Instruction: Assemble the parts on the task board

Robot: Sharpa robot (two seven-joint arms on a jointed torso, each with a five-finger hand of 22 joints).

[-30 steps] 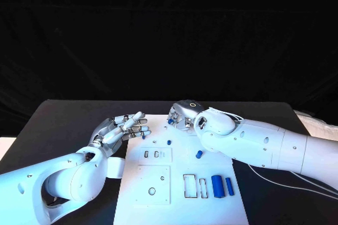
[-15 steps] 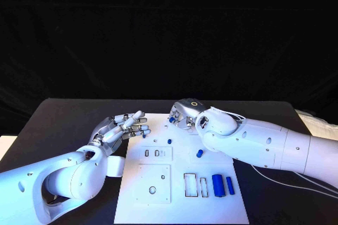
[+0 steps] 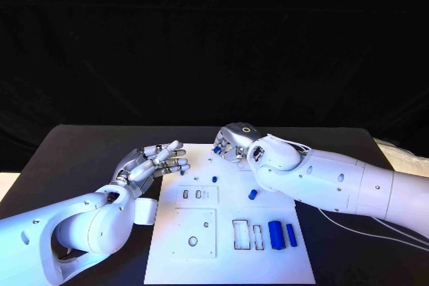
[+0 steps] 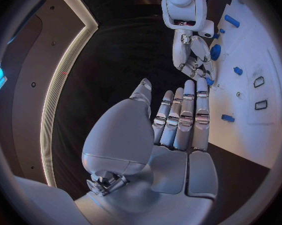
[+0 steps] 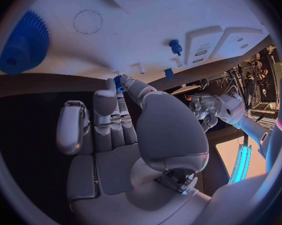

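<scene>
Head view: black table (image 3: 80, 149) bearing the white task board (image 3: 228, 249); left hand (image 3: 154, 163) at the board's left edge, fingers extended, apart, holding nothing. Right hand (image 3: 232, 146) at the board's far edge. Two blue parts (image 3: 281, 235) lie near its right edge. Left wrist view: bare table beyond the board's far edge. Right wrist view: right hand's fingertips (image 5: 123, 82) pinch a small blue part (image 5: 118, 81) at the board's edge, with a blue gear (image 5: 25, 42) well apart from it.
</scene>
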